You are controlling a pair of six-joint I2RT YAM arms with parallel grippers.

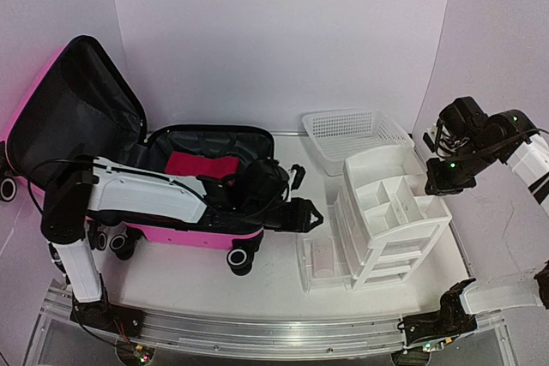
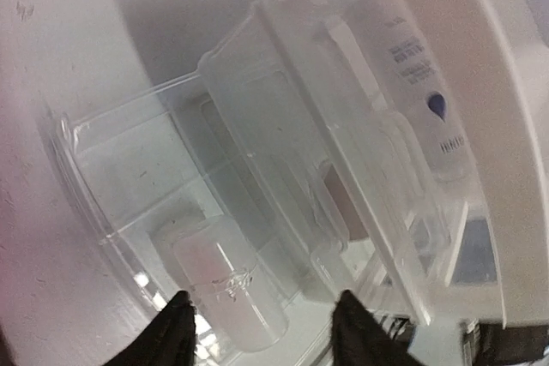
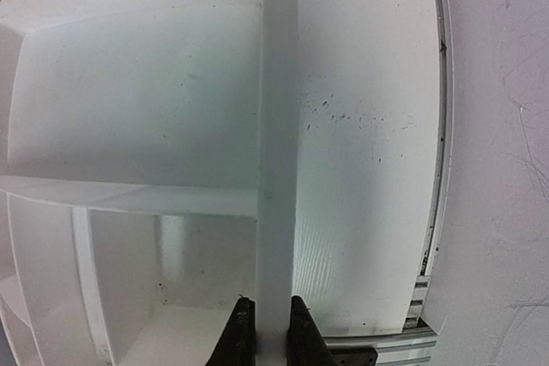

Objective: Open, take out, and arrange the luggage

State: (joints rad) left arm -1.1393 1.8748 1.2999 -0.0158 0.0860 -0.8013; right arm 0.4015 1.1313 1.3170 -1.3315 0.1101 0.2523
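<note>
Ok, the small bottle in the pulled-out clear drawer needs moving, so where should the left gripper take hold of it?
Pinch the small bottle across its round body, coming down from above: it seems to lie on its side, and the clear drawer walls block a sideways approach. The left gripper hangs open over it.

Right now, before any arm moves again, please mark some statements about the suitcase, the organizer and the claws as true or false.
1. The suitcase stands open. True.
2. The basket lies inside the suitcase. False: it stands behind the organizer.
3. The right claw is shut on an organizer wall. True.
4. Every organizer drawer is shut. False: one clear drawer is pulled out, and a small bottle lies in it.
5. The left claw grips the bottle. False: the claw is open and the bottle lies in the drawer.
</note>
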